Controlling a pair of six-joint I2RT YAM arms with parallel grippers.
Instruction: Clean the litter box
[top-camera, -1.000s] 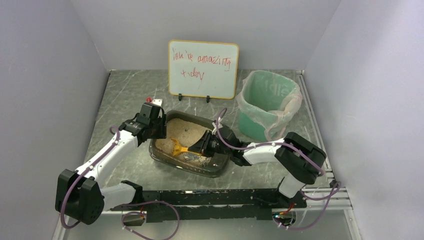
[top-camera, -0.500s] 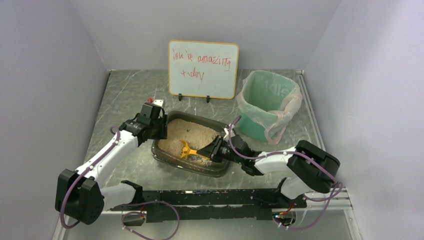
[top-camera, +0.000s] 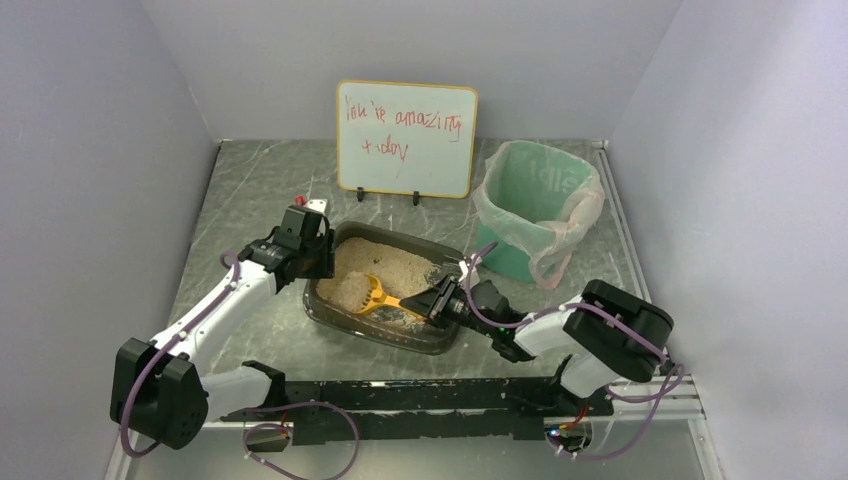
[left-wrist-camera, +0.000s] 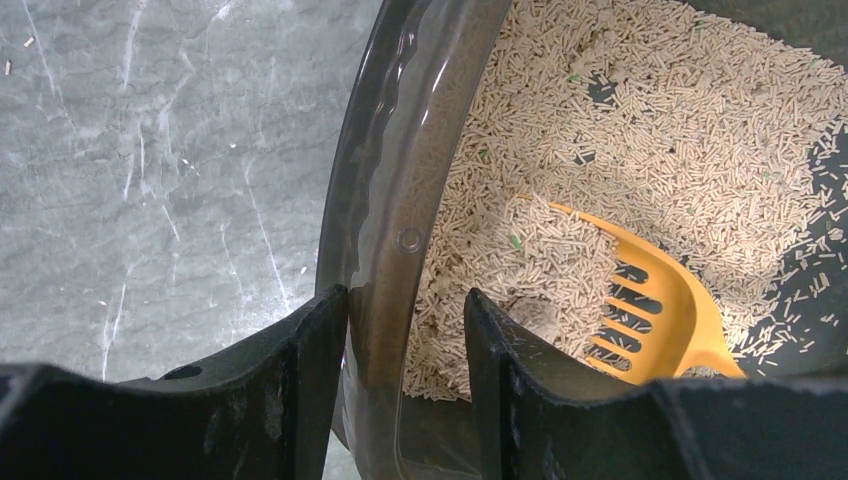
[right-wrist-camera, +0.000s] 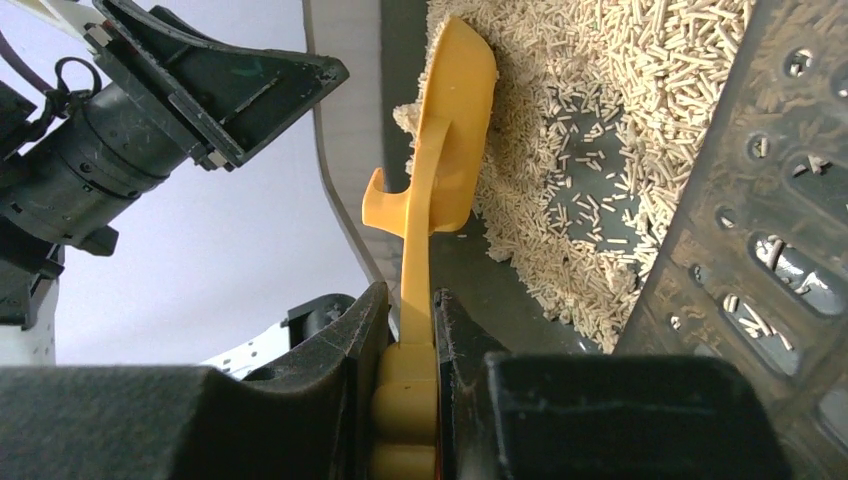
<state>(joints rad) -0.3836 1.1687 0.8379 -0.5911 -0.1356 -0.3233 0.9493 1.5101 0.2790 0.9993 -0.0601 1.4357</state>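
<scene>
Left gripper (left-wrist-camera: 405, 320) straddled the litter box (left-wrist-camera: 395, 150) rim, likely stiff and slick; right gripper (right-wrist-camera: 408, 310) clenched the light scoop (right-wrist-camera: 455, 130) handle.

The table (top-camera: 255, 185) was a grey surface with pale marble veins, closed in by white walls (top-camera: 90, 150). The litter box (top-camera: 400, 340) stood on it near the middle. Behind the box, a whiteboard (top-camera: 407, 138) stood upright on two small black feet. To the right, near the box, stood a green bin (top-camera: 496, 256) with a clear plastic liner (top-camera: 585, 215).
</scene>
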